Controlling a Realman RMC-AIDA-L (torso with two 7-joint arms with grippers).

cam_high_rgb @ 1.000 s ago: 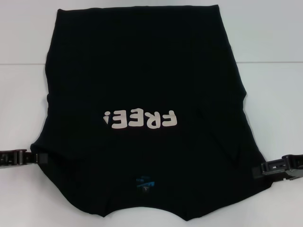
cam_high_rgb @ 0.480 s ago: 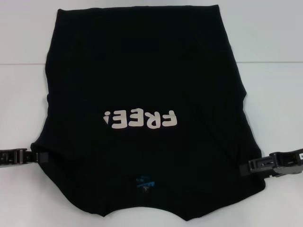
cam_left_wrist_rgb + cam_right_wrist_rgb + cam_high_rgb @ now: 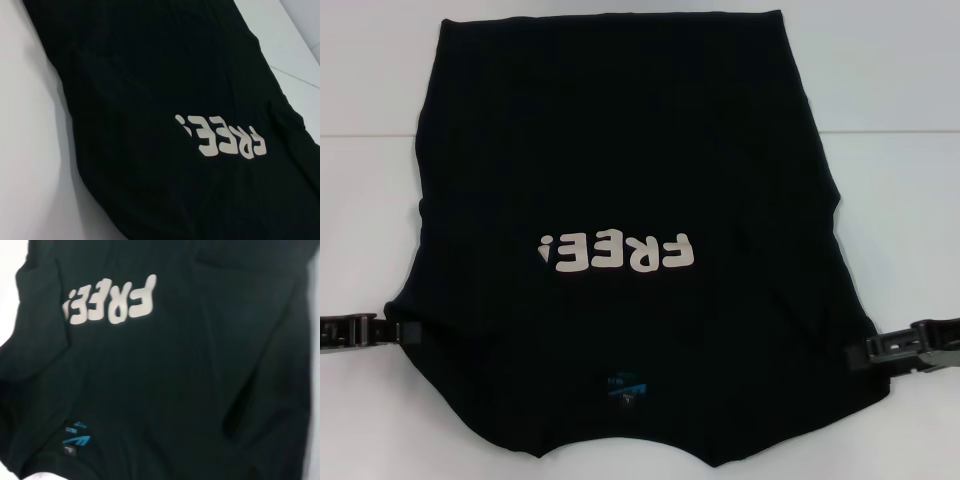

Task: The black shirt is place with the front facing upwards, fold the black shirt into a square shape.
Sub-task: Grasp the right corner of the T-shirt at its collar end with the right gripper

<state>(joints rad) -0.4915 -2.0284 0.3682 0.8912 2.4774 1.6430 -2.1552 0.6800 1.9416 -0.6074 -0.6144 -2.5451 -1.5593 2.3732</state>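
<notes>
The black shirt lies flat on the white table, front up, its collar end nearest me. Its white "FREE!" lettering and small blue neck label show. My left gripper sits low at the shirt's left sleeve edge. My right gripper sits low at the right sleeve edge. The left wrist view shows the shirt and lettering. The right wrist view shows the shirt, lettering and label, with a few creases in the cloth.
The white table shows bare on both sides of the shirt, and a thin seam crosses it behind. The shirt's hem lies at the far edge of the head view.
My right gripper slid inward over the shirt's right edge, then drew back outward to the edge. The left gripper and the shirt have stayed still.
</notes>
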